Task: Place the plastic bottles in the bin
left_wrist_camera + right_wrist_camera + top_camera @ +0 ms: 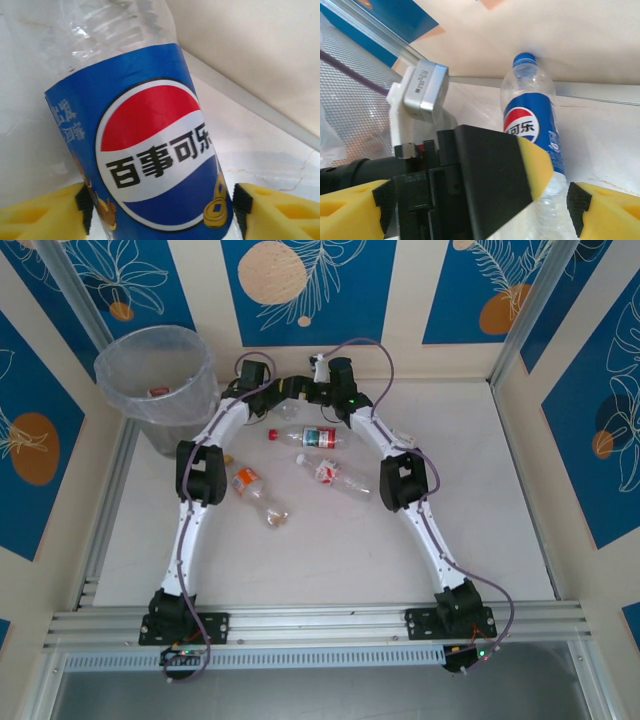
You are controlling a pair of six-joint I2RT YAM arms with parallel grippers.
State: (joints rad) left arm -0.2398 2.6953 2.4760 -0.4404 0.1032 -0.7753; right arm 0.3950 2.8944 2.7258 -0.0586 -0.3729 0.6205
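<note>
Pepsi bottle: blue label, blue cap, standing upright on the table by the back wall, at the frame's upper centre overhead.
Left fingers: flanking its label, pads at both sides; whether they are squeezing it cannot be told.
Right fingers: standing spread wide, gripping nothing.
Bin: sitting upper left, holding one red-labelled bottle.
Red-labelled bottle on the table and orange-labelled bottle: lying mid-table.
</note>
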